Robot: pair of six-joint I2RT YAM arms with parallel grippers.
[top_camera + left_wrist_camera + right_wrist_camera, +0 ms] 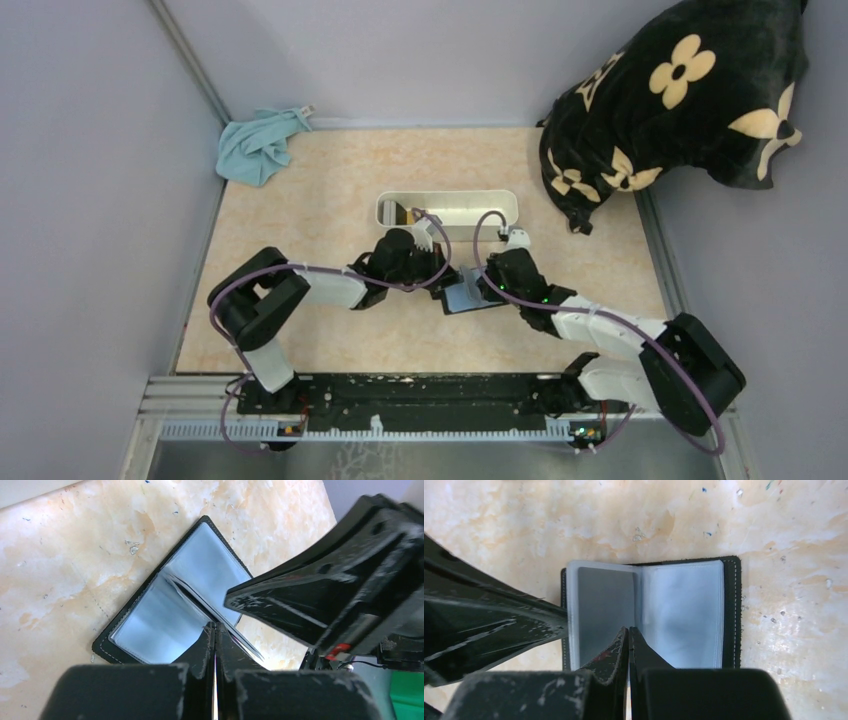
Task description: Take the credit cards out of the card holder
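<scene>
top external view: the small black folding card holder lies open and flat on the beige marbled table top, just below the centre of the frame. both arms reach in over it from either side. the left gripper comes in from the left and the right gripper from the right, their tips meeting over the wallet. just above them in the frame stands a white oblong plastic tray. a crumpled light blue cloth sits in the upper left corner of the table, and a black cushion with cream flower shapes fills the upper right.

left wrist view: the card holder lies diagonally across the middle of the frame, its grey-blue inner pages facing up. the left gripper has its fingers pressed together, tips at the lower edge of the wallet near the centre fold. a thin pale line shows between the fingers, but i cannot tell whether a leaf is nipped there. the right gripper reaches in from the right, its tip over the right-hand page.

right wrist view: the card holder spreads across the centre. the right gripper is closed tight, tips on the fold between the two pages. in the left page's clear pocket lies a flat grey credit card. the right page is cloudy blue, and i cannot tell whether it holds a card. the left gripper enters from the left, its tip touching the wallet's left edge.
</scene>
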